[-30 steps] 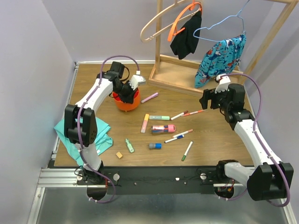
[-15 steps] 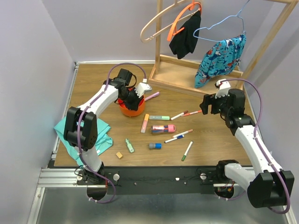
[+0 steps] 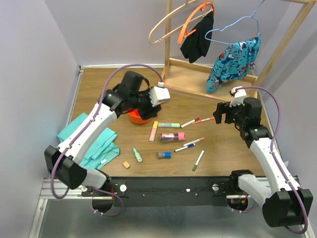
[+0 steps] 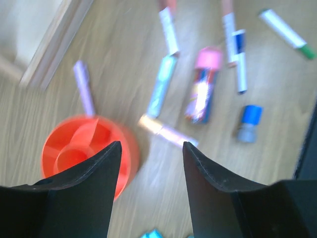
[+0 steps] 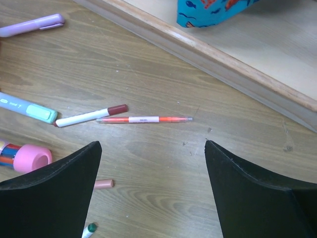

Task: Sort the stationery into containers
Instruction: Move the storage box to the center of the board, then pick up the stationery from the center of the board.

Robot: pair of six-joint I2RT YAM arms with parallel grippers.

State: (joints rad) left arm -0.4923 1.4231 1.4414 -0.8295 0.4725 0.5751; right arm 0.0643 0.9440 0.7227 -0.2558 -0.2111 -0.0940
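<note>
The thin orange pen (image 5: 143, 119) is the one I'd watch. It's lying flat on the surface (image 5: 163, 168), with a red-capped marker (image 5: 91, 115) just beside its left end and the wooden rack base (image 5: 208, 54) further out.

Your right pincer (image 5: 152, 144) hangs right over it, spread wide with nothing in it. The pen sits just ahead of the gap, roughly centred. The catch is that its long axis runs crosswise, from one finger towards the other, so I reckon you'll need a wrist turn before closing or you'll only be squeezing its ends.

The right arm is clearly the nearer one. Your left pincer (image 4: 151, 146) is over by the orange organiser (image 4: 124, 153), fingers apart and carrying nothing.
</note>
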